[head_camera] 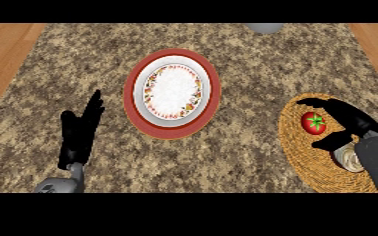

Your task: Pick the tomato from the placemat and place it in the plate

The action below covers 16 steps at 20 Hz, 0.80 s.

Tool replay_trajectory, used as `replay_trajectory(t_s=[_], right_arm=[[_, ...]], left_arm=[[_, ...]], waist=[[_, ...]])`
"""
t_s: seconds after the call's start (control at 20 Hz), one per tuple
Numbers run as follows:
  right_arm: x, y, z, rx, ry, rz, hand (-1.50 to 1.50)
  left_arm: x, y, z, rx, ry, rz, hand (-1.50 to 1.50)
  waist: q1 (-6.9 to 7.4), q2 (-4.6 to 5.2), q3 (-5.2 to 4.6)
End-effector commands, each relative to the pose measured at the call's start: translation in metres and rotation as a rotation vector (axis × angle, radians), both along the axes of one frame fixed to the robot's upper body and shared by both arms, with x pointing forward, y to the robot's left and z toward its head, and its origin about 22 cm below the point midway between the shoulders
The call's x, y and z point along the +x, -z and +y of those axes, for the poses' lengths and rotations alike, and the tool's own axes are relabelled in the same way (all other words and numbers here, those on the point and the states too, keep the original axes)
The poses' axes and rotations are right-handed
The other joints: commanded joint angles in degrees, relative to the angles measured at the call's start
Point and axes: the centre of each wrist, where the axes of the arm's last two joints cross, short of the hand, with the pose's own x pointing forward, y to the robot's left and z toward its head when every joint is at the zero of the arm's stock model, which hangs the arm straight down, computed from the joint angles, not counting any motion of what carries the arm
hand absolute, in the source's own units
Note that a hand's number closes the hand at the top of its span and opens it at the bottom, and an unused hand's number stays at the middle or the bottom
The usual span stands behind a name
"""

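The left hand (80, 130) rests low with straight fingers. The right hand (341, 122) curves round the red tomato (314, 123) on the woven placemat (310, 167), not squeezing it yet. Farther off sits the plate (210, 87).

The tomato (314, 123) is red and round with a green stem star facing up, lying on the woven straw placemat (310, 170) just left of my right hand (347, 122), between its curved fingers and thumb, which do not close on it. The plate (176, 91), white with a speckled rim and a red border, lies flat well to the left of that hand.
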Motion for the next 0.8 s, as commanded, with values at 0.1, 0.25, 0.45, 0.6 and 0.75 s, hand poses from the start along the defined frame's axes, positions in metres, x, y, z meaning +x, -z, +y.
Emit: replay_trajectory(t_s=[0.1,0.25,0.45,0.6,0.75], right_arm=[[0.0,0.01,-0.01,-0.031,-0.059,-0.086,1.5],[0.016,-0.003,-0.009,-0.021,-0.042,-0.121,1.5],[0.013,0.008,-0.007,-0.072,-0.002,-0.195,1.5],[0.027,0.008,0.126,-0.007,-0.156,-0.275,1.5],[0.029,-0.006,0.256,0.078,-0.393,-0.328,1.5]], left_arm=[[-0.003,0.006,0.004,-0.001,-0.012,-0.003,0.0],[0.0,-0.009,0.017,0.006,0.008,-0.005,0.0],[-0.001,-0.002,-0.014,0.016,-0.009,-0.017,0.0],[-0.006,0.01,0.004,0.018,-0.01,0.003,0.0],[0.0,0.003,-0.014,0.001,0.074,0.019,0.0]], waist=[[0.1,0.03,0.0],[0.22,0.03,0.01],[0.22,0.06,0.02],[-0.3,-0.52,-0.22],[4.88,-0.41,-0.36]])
